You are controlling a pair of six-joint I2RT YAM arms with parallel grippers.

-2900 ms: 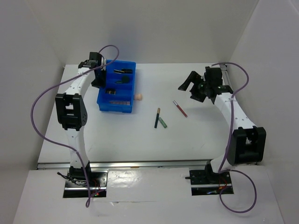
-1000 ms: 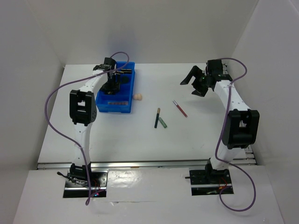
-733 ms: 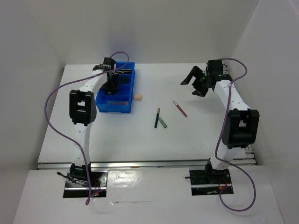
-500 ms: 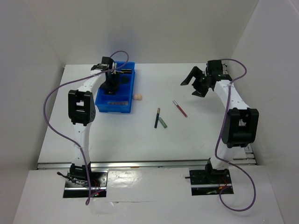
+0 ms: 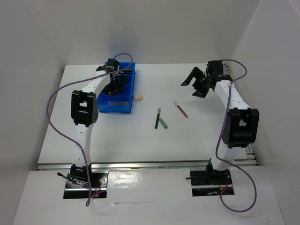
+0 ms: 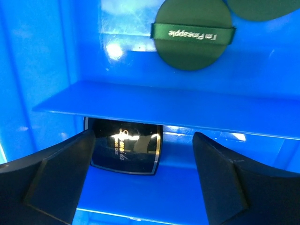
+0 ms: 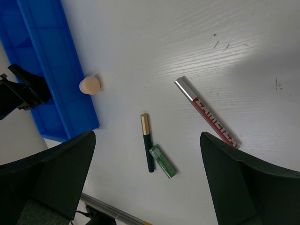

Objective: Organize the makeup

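Makeup (image 7: 208, 112) outside the blue tray (image 5: 132, 89), a beige egg-shaped sponge (image 5: 138, 97) at its 3 o'clock and slim red pencil (image 5: 180, 108), dark pencil (image 5: 157, 119) and green pencil (image 5: 162, 123) at 4 o'clock, could roll from an off-centre pinch; left gripper (image 6: 143, 154), over a glossy black compact (image 6: 124, 147), and right gripper (image 5: 193, 85) both gape empty.

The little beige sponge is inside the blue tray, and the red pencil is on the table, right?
No. The right wrist view shows the beige sponge on the table beside the blue tray, not inside. The red pencil is on the table.
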